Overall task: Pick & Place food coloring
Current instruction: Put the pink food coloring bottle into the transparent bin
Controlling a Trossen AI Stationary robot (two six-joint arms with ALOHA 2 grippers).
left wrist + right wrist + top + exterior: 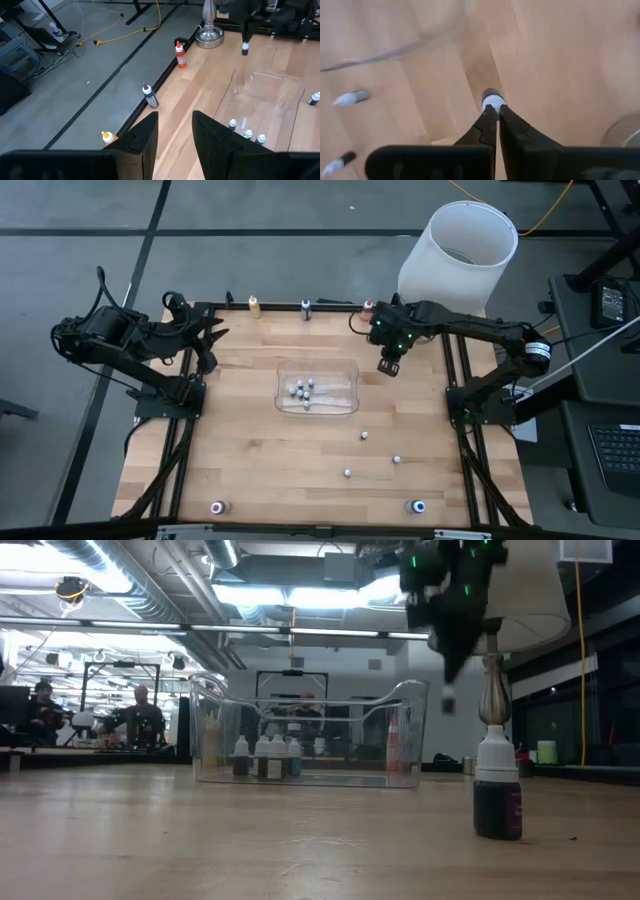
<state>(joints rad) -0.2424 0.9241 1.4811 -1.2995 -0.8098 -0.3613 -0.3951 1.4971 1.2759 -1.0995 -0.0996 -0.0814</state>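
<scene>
From above, I am holding my right gripper (390, 367) over the wooden table (260, 470), just to the right of the clear plastic tray (350, 370), with a small bottle pinched at its tip. My left gripper (208, 348) is waiting at the table's left edge. About 5 small bottles are standing grouped in the tray (304, 391), 3 more are standing loose on the boards to the right of and nearer than the tray (364, 436), and others are standing along the far edge (254, 305) and the near edge (418, 507). A white-shaded lamp (462, 255) is standing at the far right corner. Looking level across the table, my right gripper (448, 680) is hanging in the air with a tiny bottle (448, 700) dangling from it, beside the tray (410, 730); a dark purple bottle (498, 795) is standing close to the camera. In my left wrist view, my fingers (145, 140) are standing partly apart with nothing between them, and orange-red (180, 56), dark (149, 96) and yellow (107, 136) bottles are lining the table edge. In my right wrist view, my fingers (490, 125) are pressing together on the pale cap of the bottle (493, 99).
</scene>
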